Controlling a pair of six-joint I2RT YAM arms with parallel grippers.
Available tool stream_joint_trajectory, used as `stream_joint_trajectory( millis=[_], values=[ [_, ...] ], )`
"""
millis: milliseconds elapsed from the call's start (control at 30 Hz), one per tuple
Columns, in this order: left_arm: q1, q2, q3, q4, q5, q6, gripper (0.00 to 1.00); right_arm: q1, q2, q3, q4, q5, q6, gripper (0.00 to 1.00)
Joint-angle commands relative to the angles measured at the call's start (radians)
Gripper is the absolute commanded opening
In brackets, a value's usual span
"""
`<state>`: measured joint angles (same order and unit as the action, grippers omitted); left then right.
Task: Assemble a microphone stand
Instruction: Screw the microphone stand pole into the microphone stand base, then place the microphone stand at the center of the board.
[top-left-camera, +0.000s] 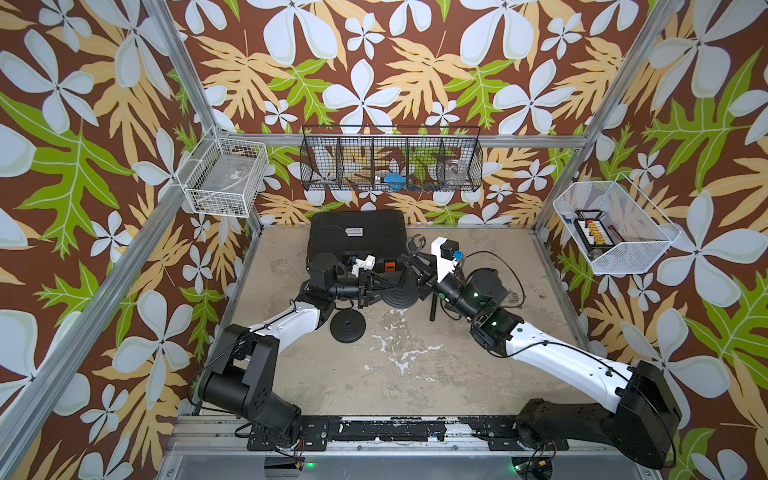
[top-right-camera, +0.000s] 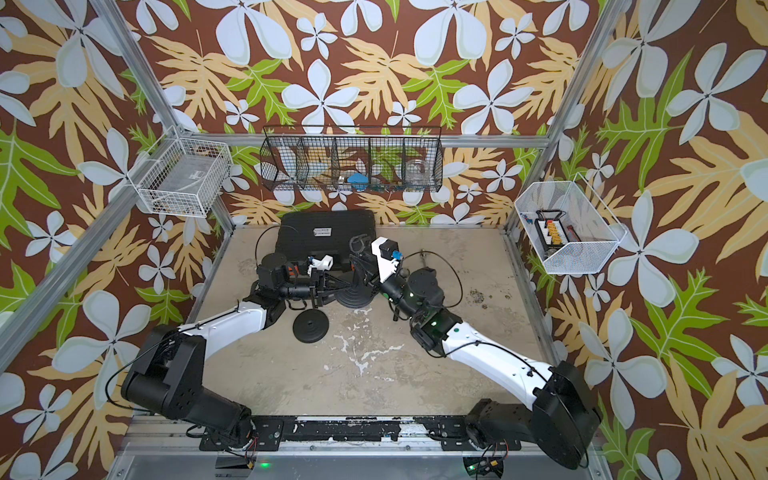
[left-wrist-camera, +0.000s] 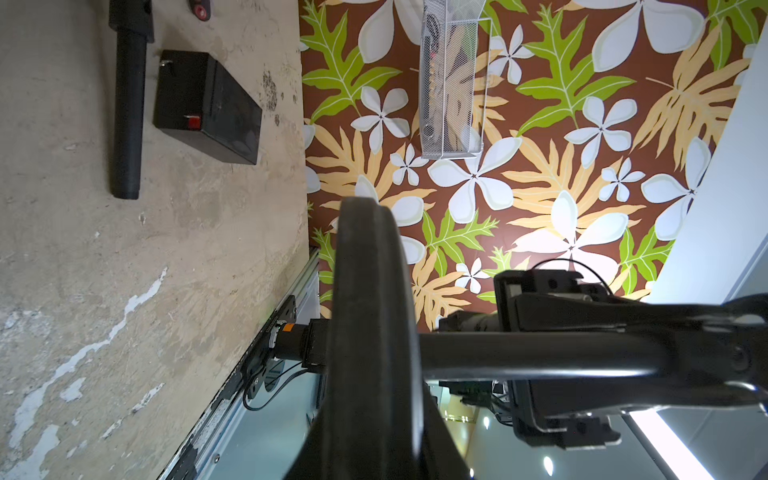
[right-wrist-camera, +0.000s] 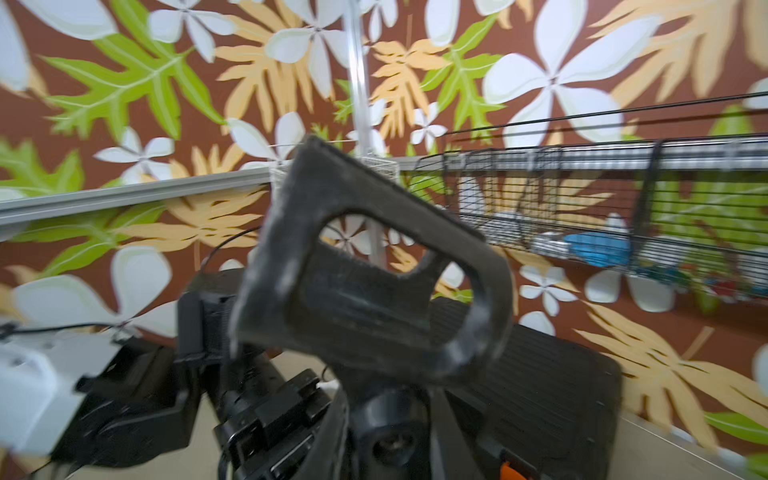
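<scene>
The raised round base (top-left-camera: 399, 296) is the heavy part. It sits level at the foot of the upright pole (left-wrist-camera: 465, 353), and the left gripper (left-wrist-camera: 557, 353) pinches its rim above the table. That weight could tilt the base in the jaws and lean the pole, so the thread would probably miss the microphone clip (right-wrist-camera: 357, 307). The right gripper (top-left-camera: 413, 262) seems closed on the clip's stem, though blur hides the jaws, and a thin hold could let the clip swivel. By count: one black case (top-left-camera: 374, 224), two bases, the second base (top-left-camera: 348, 327) flat on the table, one black box (left-wrist-camera: 208, 104), one loose rod (left-wrist-camera: 126, 112), one pole, one clip.
</scene>
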<state>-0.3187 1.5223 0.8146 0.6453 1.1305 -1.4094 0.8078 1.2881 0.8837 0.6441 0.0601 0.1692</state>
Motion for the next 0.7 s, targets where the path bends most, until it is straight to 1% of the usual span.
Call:
stream_joint_trajectory(
  millis=[0,33,67,100,133,167,200,233,267,333,367,433,467,567,667],
  values=[
    [0.003,-0.015,0.003,0.125,-0.054,-0.038,0.00,0.092,0.024,0.019,-0.143,0.550,-0.087,0.00],
    [0.004,-0.014,0.001,0.125,-0.058,-0.039,0.00,0.112,0.025,0.019,-0.133,0.605,-0.104,0.00],
    [0.003,-0.013,-0.001,0.125,-0.063,-0.038,0.00,0.117,0.022,0.015,-0.128,0.618,-0.110,0.00],
    [0.003,-0.012,-0.002,0.126,-0.067,-0.038,0.00,0.117,0.016,0.010,-0.125,0.608,-0.107,0.00],
    [0.005,-0.009,-0.004,0.126,-0.073,-0.039,0.00,0.119,0.006,0.006,-0.120,0.585,-0.107,0.03],
    [0.007,-0.005,-0.005,0.126,-0.077,-0.038,0.00,0.116,-0.002,0.007,-0.118,0.545,-0.112,0.20],
    [0.007,-0.001,-0.006,0.131,-0.081,-0.041,0.00,0.111,-0.008,0.012,-0.125,0.491,-0.117,0.43],
    [0.006,0.002,-0.005,0.139,-0.084,-0.044,0.00,0.103,-0.012,0.027,-0.148,0.427,-0.119,0.68],
    [0.008,0.006,-0.005,0.146,-0.087,-0.046,0.00,0.091,-0.016,0.044,-0.178,0.347,-0.122,0.82],
    [0.010,0.012,-0.002,0.148,-0.096,-0.042,0.00,0.051,-0.028,0.056,-0.220,0.170,-0.111,0.96],
    [0.012,0.014,0.000,0.148,-0.102,-0.033,0.00,0.035,-0.038,0.048,-0.232,0.093,-0.101,1.00],
    [0.019,0.016,-0.001,0.140,-0.117,-0.018,0.00,0.009,-0.068,0.010,-0.240,-0.031,-0.086,1.00],
    [0.025,0.019,-0.004,0.139,-0.125,-0.009,0.00,0.000,-0.088,-0.024,-0.242,-0.061,-0.066,1.00],
    [0.040,0.031,-0.006,0.099,-0.150,0.048,0.00,-0.009,-0.149,-0.149,-0.200,-0.086,-0.011,1.00],
    [0.065,0.048,-0.003,0.040,-0.171,0.128,0.00,-0.025,-0.184,-0.247,-0.193,-0.071,0.040,1.00]
  ],
)
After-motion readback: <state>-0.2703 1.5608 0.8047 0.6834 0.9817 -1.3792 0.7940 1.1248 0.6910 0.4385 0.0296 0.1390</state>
